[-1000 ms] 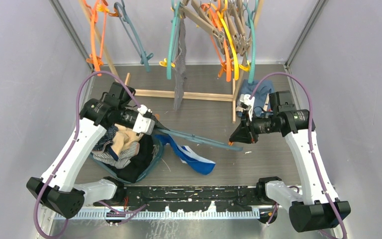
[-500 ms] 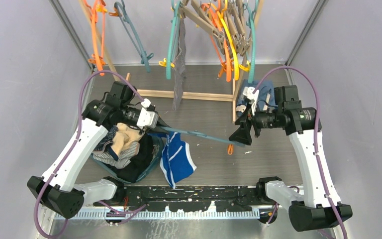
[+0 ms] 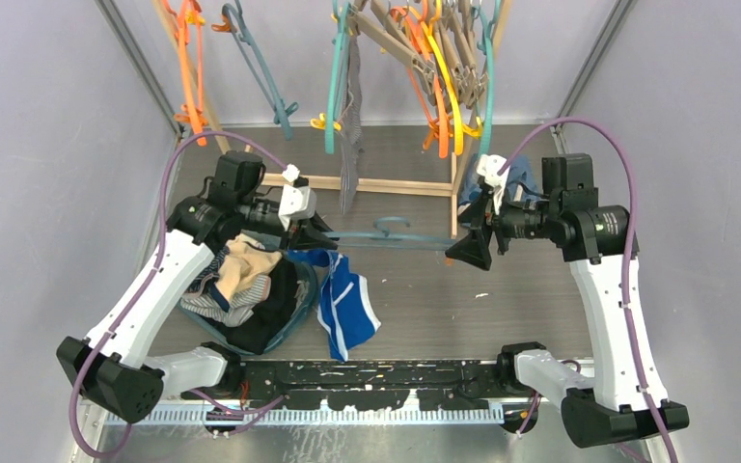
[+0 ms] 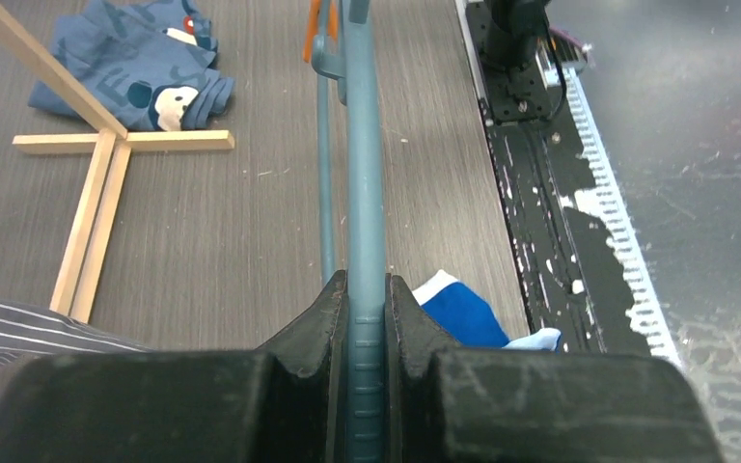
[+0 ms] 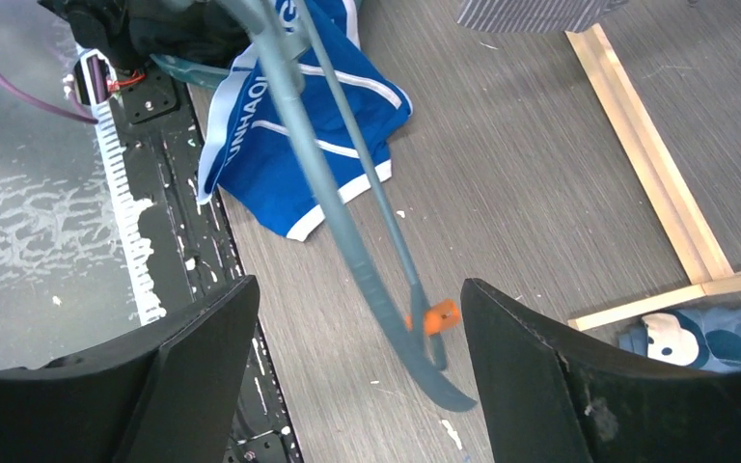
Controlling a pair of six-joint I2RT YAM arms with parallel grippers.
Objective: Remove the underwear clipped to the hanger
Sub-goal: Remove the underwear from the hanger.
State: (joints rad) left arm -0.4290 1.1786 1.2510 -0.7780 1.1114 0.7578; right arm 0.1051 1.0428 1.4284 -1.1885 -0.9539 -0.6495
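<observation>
One teal plastic hanger (image 3: 415,239) spans the two arms, long axis left to right and near level. Its left end is clamped in the left gripper (image 4: 367,289), while the right gripper (image 5: 362,289) has its fingers apart at the other end, where one orange clip (image 5: 439,315) shows. One bright blue white-trimmed underwear (image 3: 347,304) hangs from the hanger's left end over the grey wood-grain table (image 3: 415,289) just beside the round teal basket (image 3: 294,323), long axis running far to near.

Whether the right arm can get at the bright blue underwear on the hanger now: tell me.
Probably yes. The right gripper is open and empty, and the bright blue underwear hangs from the hanger's left end. Only the teal hanger, clamped in the left gripper, crosses above it.
</observation>
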